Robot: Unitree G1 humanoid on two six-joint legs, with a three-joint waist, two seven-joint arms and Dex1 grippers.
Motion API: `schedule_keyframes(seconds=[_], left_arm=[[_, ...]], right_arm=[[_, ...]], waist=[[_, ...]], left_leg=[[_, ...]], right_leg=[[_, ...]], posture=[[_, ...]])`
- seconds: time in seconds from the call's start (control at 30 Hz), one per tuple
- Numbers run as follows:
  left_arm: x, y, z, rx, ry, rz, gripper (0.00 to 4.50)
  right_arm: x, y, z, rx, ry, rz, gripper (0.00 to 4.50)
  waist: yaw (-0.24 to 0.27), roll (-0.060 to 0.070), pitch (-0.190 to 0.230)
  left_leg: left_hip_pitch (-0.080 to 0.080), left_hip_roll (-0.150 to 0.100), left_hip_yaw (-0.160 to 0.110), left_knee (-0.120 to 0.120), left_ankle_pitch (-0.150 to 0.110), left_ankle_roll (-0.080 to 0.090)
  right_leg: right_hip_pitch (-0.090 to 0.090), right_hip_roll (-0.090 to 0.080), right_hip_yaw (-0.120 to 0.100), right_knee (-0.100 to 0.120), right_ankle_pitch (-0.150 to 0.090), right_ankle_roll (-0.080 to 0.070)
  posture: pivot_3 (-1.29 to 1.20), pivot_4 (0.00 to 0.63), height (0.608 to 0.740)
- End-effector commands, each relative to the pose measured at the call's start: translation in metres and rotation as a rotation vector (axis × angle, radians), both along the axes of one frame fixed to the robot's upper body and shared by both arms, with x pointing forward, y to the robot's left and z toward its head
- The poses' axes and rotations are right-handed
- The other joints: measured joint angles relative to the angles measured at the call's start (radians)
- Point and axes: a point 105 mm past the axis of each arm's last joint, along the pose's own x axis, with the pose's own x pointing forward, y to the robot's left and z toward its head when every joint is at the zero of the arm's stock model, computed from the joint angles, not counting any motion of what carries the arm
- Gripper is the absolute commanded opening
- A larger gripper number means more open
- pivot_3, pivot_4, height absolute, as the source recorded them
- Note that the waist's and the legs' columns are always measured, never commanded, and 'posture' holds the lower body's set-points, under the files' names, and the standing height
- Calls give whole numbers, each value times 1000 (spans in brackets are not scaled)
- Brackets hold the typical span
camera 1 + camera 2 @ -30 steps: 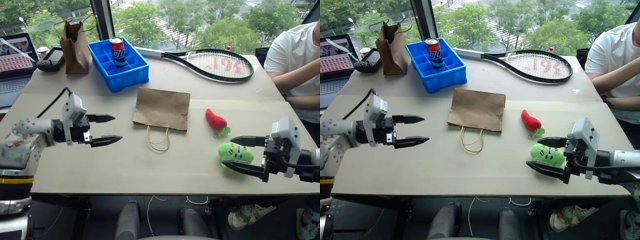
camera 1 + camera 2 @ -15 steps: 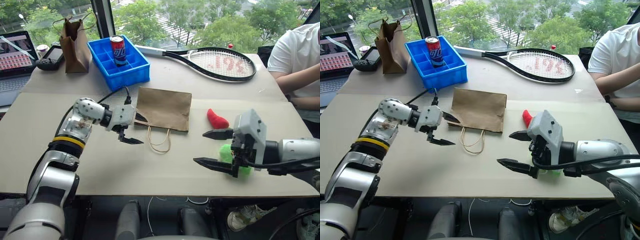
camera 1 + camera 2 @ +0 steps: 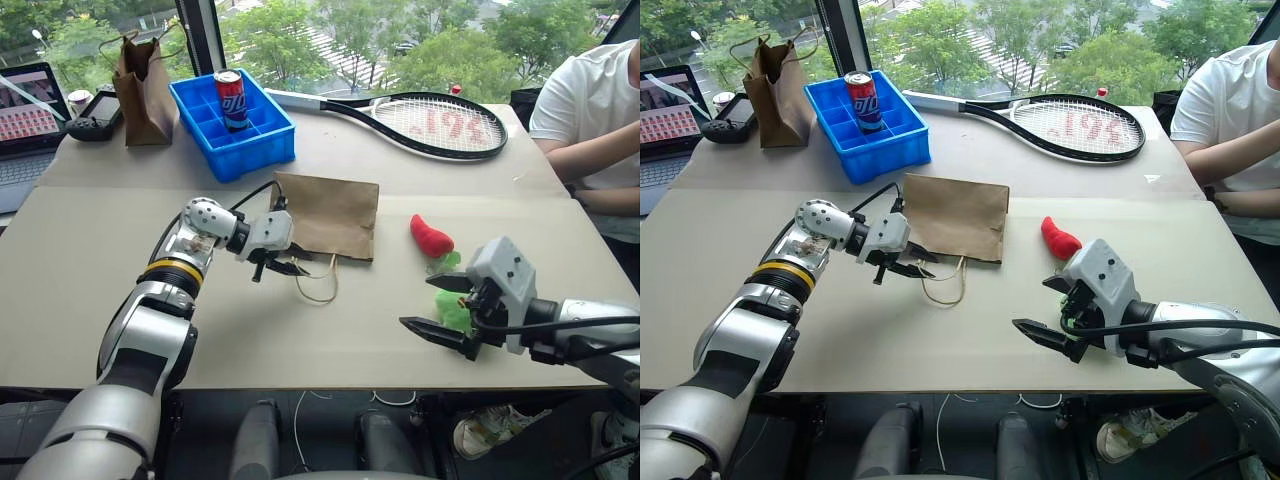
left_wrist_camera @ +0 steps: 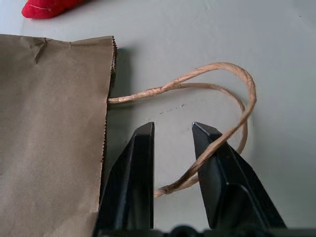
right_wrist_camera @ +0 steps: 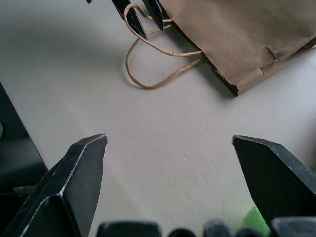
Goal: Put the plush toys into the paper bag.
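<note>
the bag (image 3: 325,213) lies flat on the counter (image 3: 90,250), mouth toward the robot, long axis running across the counter, its two cord handles (image 3: 318,280) looped out over the near edge. the chili (image 3: 431,238) lies just right of the bag, long axis slanting from the far left to the near right, green stem at the near end. the green toy (image 3: 456,309) sits nearer the counter's front edge, largely hidden behind the right hand (image 3: 432,304), so its facing cannot be told. the left hand (image 3: 291,267) is at the bag's mouth among the handles; the left wrist view gives the detail the head views lack: its fingers (image 4: 138,173) are nearly pressed together with a narrow gap, one cord crossing over a finger, and whether a cord is pinched cannot be told. that view also catches the chili's red tip (image 4: 47,7) beyond the bag's far edge. the right hand is spread wide, low over the counter; its wrist view shows the handles, the bag's corner and a sliver of green at one finger.
</note>
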Motion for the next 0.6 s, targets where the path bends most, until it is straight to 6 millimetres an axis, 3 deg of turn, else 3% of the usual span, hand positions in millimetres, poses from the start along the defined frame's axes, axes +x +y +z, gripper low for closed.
schedule_keyframes(seconds=[0.03, 0.2, 0.37, 0.6], left_arm=[[5, -5, 33, -99, 12, 16, 15], [19, 0, 67, -267, 177, 223, 15], [1, -4, 85, -374, 355, 322, 15], [-30, -22, 105, -471, 515, 392, 0]], right_arm=[[0, 2, 3, -5, -41, 5, 4500], [8, 2, -6, 24, -66, -34, 4500], [19, 13, -13, 127, -96, -79, 4500], [41, 44, -18, 290, -86, -124, 2456]], waist=[[1, 0, 0], [2, 0, 0], [-6, 0, 0], [-22, 0, 0]], left_leg=[[0, 0, 0, 0, 0, 0], [-1, 0, -2, 2, 0, 0], [-1, 0, -3, 5, 0, 0], [-1, 2, -6, 8, 0, 0]], right_leg=[[0, 0, 0, 0, 0, 0], [0, 1, 0, 0, 0, 0], [1, 2, 0, 3, -1, 1], [0, 5, 1, 11, -2, 1]], posture=[[0, 150, 740], [0, 150, 740], [0, 150, 740], [0, 150, 740]])
